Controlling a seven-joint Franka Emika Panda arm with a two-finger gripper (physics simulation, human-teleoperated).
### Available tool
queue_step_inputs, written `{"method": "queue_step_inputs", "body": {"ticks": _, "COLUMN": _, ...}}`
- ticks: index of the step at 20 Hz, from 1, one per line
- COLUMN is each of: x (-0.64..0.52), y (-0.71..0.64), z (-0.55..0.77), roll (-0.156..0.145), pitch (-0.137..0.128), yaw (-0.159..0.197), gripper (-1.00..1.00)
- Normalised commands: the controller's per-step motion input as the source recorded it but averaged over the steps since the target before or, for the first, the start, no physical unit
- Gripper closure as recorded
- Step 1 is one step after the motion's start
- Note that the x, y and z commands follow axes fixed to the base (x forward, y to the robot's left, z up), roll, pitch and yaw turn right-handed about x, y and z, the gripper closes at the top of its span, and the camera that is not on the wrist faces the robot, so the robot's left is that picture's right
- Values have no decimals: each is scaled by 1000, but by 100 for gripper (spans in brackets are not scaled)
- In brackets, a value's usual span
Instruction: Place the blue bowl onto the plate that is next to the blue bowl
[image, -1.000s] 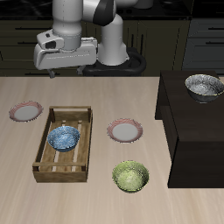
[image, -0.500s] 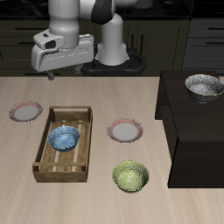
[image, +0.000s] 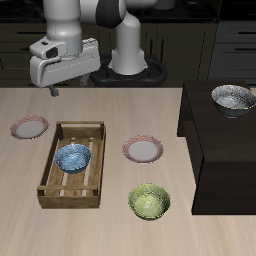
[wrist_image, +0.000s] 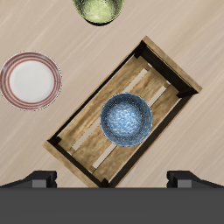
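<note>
Nothing of the task proper is done yet. Going from the left of the exterior view: a small round plate with a pink-red rim (image: 29, 127) lies far back near the bench's (image: 110, 225) edge, close to the crate's back left corner. Next comes a slatted wooden crate (image: 60, 192), and inside it sits the small light blue bowl with a mottled white-blue inside (image: 73, 157), resting on the slats in the half of the crate farther from the near edge. Just beside the crate, apart from its wall, lies the second pink-red-rimmed round plate with a pale centre (image: 143, 150), bare; I judge it the target. Nearer the front edge stands a yellow-green bowl (image: 149, 201), and far right a grey-silver patterned bowl (image: 233, 98) sits on a dark raised cabinet (image: 215, 150).

The gripper (image: 53, 91) hangs high above the bench, back of the crate, holding nothing. In the wrist view the blue bowl (wrist_image: 127, 118) lies roughly below it, and the two fingers (wrist_image: 39, 179) stand spread wide apart.

Left to do: descend, grasp the bowl, lift it clear of the crate walls, carry it over and set it on that plate
</note>
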Motion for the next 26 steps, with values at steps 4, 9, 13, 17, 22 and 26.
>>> {"method": "queue_step_inputs", "body": {"ticks": 4, "x": 123, "y": -93, "z": 122, "roll": 41, "pitch": -16, "yaw": -19, "gripper": -100}}
{"method": "queue_step_inputs", "body": {"ticks": 9, "x": 98, "y": 28, "z": -23, "roll": 45, "pitch": 4, "yaw": 47, "gripper": -100}}
{"method": "queue_step_inputs", "body": {"ticks": 13, "x": 139, "y": -66, "z": -141, "roll": 3, "pitch": 38, "yaw": 30, "gripper": -100}}
{"method": "queue_step_inputs", "body": {"ticks": 17, "x": 131, "y": -88, "z": -207, "roll": 22, "pitch": 32, "yaw": 62, "gripper": -100}}
{"method": "queue_step_inputs", "body": {"ticks": 22, "x": 44, "y": -101, "z": -284, "roll": -18, "pitch": 29, "yaw": -22, "gripper": -100}}
{"method": "queue_step_inputs", "body": {"ticks": 26, "x": -12, "y": -14, "z": -209, "roll": -1, "pitch": 20, "yaw": 23, "gripper": -100}}
